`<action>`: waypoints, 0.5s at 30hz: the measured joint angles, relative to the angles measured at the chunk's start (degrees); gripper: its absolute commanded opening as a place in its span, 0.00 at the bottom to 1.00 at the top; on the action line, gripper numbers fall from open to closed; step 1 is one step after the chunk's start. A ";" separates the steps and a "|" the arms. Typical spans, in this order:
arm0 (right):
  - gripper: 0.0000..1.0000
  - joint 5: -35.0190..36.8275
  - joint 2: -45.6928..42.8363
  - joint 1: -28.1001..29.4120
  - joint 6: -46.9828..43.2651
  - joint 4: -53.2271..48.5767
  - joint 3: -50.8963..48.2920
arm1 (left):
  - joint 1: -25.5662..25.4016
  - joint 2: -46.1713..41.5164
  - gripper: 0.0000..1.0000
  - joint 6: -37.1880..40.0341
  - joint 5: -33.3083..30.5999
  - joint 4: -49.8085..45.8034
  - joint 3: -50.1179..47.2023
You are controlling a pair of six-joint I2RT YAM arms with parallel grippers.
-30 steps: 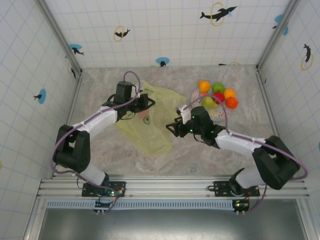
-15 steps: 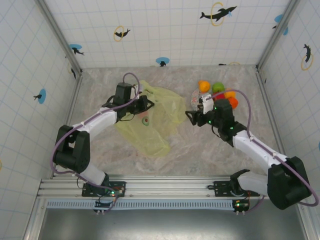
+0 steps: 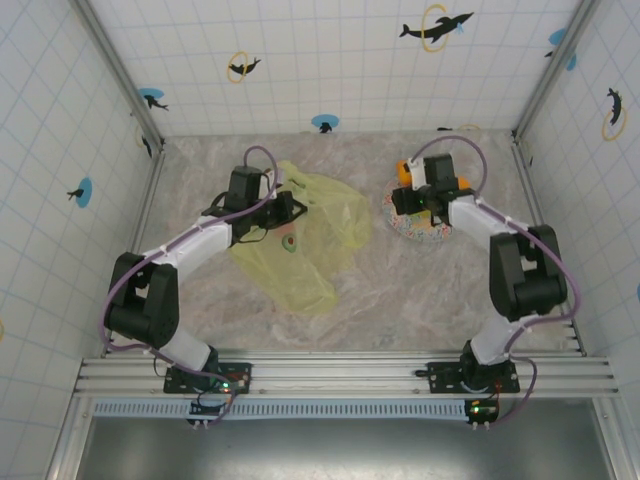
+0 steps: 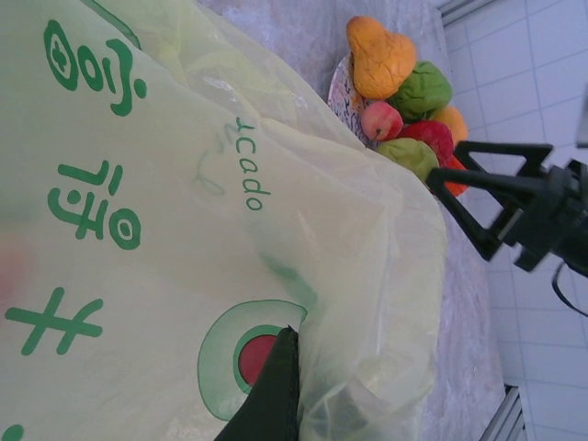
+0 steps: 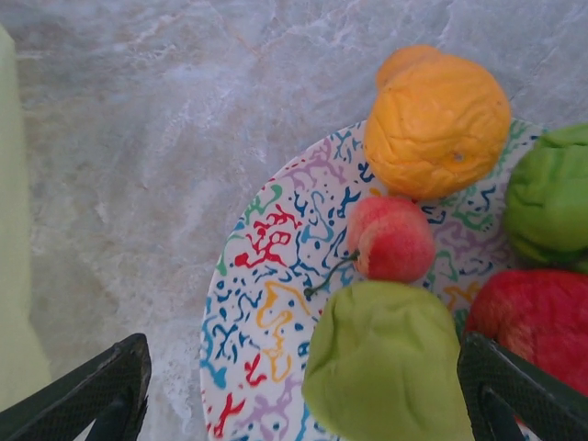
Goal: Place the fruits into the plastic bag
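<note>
The yellow-green plastic bag [image 3: 318, 232] lies crumpled at the table's centre left, its avocado print close up [image 4: 243, 354] in the left wrist view. My left gripper [image 3: 287, 209] is shut on the plastic bag's edge; one dark finger [image 4: 276, 390] shows, the other is behind the film. The fruits sit heaped on a speckled plate [image 5: 276, 276]: a lumpy orange one [image 5: 436, 124], a small red apple [image 5: 395, 241], a green pear [image 5: 386, 367], a green fruit [image 5: 551, 197] and a red one [image 5: 537, 317]. My right gripper [image 5: 303, 367] hangs open over the green pear, touching nothing.
The plate [image 3: 425, 232] stands at the back right, close to the right wall's post [image 3: 520, 150]. From the left wrist, the open right gripper [image 4: 457, 216] shows beside the fruit heap [image 4: 404, 101]. Bare marble-patterned tabletop [image 3: 400, 290] separates bag and plate.
My right arm has swung from beside the bag at the table's centre to the back right, over the plate of fruits. The left gripper still holds the bag in place.
</note>
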 measured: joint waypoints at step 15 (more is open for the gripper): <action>0.89 5.14 13.16 0.15 -7.28 -13.07 14.73 | 1.31 -0.17 0.00 -0.07 0.74 0.28 -0.09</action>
